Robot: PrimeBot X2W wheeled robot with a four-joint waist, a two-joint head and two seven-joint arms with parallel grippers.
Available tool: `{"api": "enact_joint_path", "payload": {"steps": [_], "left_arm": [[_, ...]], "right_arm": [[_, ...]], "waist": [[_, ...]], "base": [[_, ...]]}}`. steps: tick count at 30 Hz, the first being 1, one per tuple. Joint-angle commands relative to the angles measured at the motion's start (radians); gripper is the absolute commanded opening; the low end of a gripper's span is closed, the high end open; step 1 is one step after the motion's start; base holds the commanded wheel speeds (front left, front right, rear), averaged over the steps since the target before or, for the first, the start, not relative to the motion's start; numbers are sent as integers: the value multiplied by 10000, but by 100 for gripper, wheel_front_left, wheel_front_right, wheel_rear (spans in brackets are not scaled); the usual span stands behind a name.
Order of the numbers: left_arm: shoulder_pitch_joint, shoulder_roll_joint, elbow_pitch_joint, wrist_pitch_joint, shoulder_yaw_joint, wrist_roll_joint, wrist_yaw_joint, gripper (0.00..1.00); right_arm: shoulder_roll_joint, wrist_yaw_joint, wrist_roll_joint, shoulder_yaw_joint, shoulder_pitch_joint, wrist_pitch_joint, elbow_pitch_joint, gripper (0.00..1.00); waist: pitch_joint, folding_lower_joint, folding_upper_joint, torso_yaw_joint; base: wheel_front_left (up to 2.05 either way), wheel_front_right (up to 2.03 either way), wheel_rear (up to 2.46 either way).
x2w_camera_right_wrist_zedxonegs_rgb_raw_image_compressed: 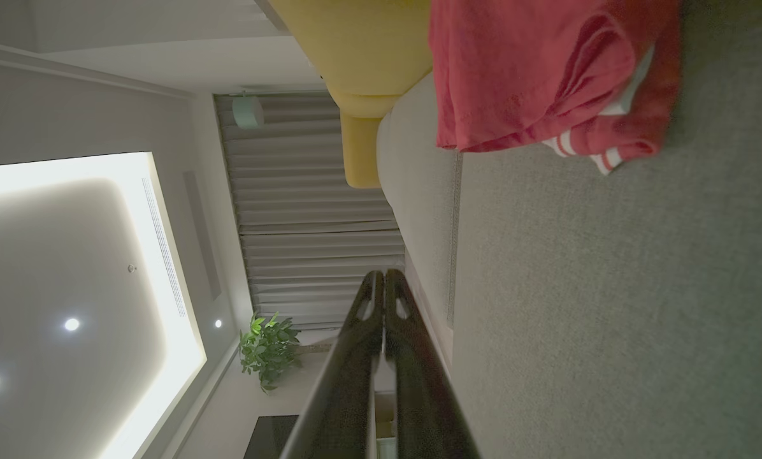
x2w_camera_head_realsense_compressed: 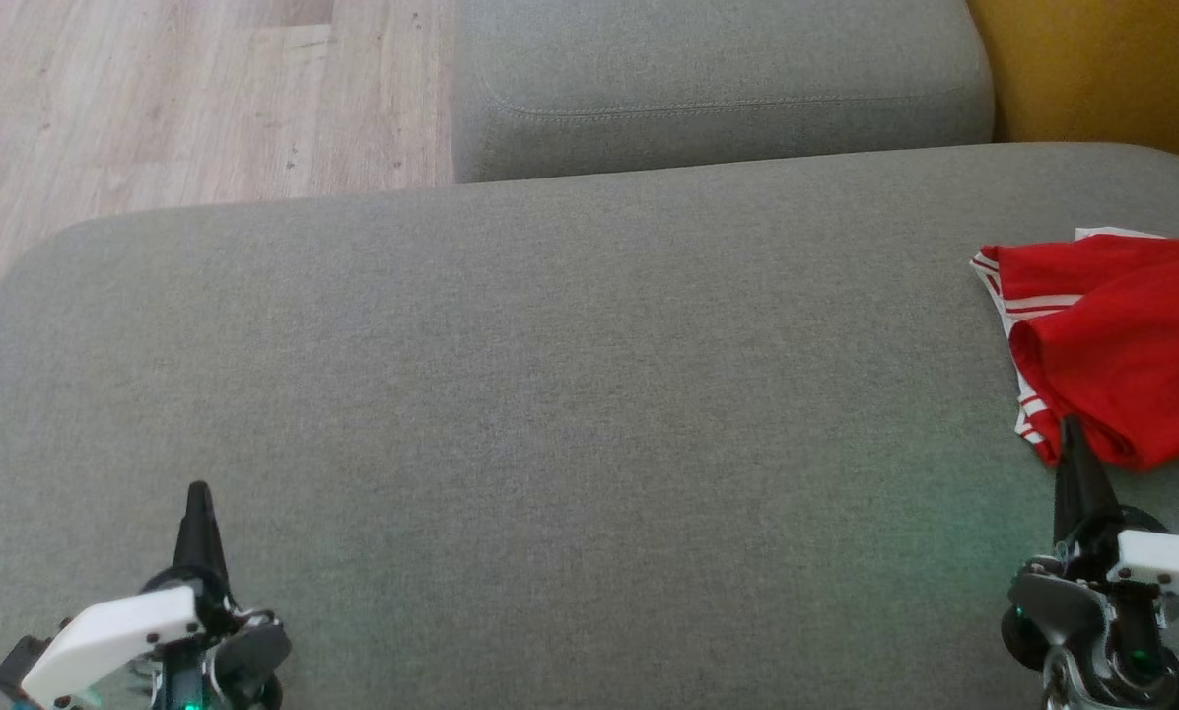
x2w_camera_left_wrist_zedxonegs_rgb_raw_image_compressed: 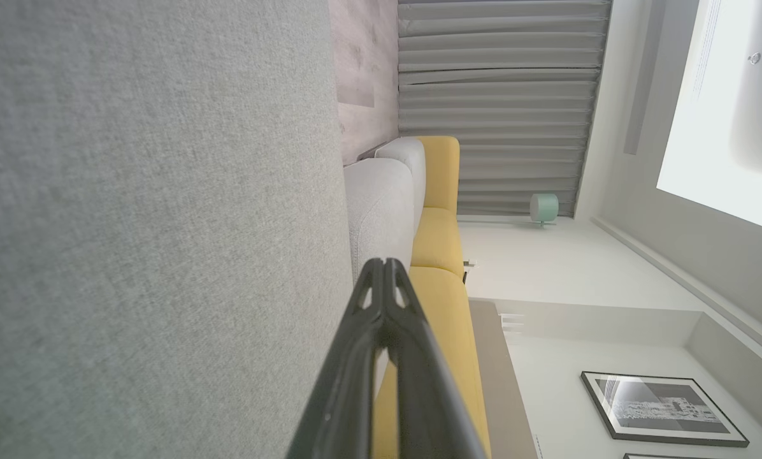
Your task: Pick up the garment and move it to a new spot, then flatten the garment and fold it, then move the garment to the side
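Far left, wood floor (x2w_camera_head_realsense_compressed: 156,99) is showing past the rounded corner of the big grey cushion (x2w_camera_head_realsense_compressed: 550,394). Near left, L gripper (x2w_camera_head_realsense_compressed: 198,491) is hovering over that cushion w/ its 2 dark fingers clenched tip to tip, nothing between them. The left wrist view is showing the same, over bare grey fabric.

Mid scene, a 2nd grey cushion (x2w_camera_head_realsense_compressed: 718,79) is butting against the big one's far edge, w/ a yellow sofa (x2w_camera_head_realsense_compressed: 1092,69) at far right.

Near right, R gripper (x2w_camera_head_realsense_compressed: 1071,426) is pointing at the garment (x2w_camera_head_realsense_compressed: 1122,335), fingers also clenched & gripping nothing. Its tip is sitting at the cloth's near edge; touching or just short, can't tell. The garment, red w/ white stripes, is lying bunched and doubled over at the cushion's right side, partly running out of the head view.

Step in hand, my read: not settled. Rumpled cloth at the side is fitting 2 stages: waiting for pickup, or already set aside after a loose fold. The untidy layers are leaning toward pickup, but that's a guess, so no specific next move is following from this. Either way, R gripper is the 1 nearest the cloth.
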Motion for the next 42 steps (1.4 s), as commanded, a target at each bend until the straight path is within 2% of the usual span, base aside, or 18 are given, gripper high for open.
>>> {"api": "enact_joint_path", "payload": {"steps": [1, 42], "left_arm": [[-507, 68, -275, 61, 356, 88, -69, 0], [-516, -5, -271, 144, 459, 174, -69, 0]], "right_arm": [[-62, 79, -73, 172, -515, 71, -315, 0], [7, 79, -155, 75, -523, 149, -310, 0]], "waist": [[0, 0, -1, 0], [0, 0, -1, 0]], "base": [[0, 0, 0], [0, 0, 0]]}}
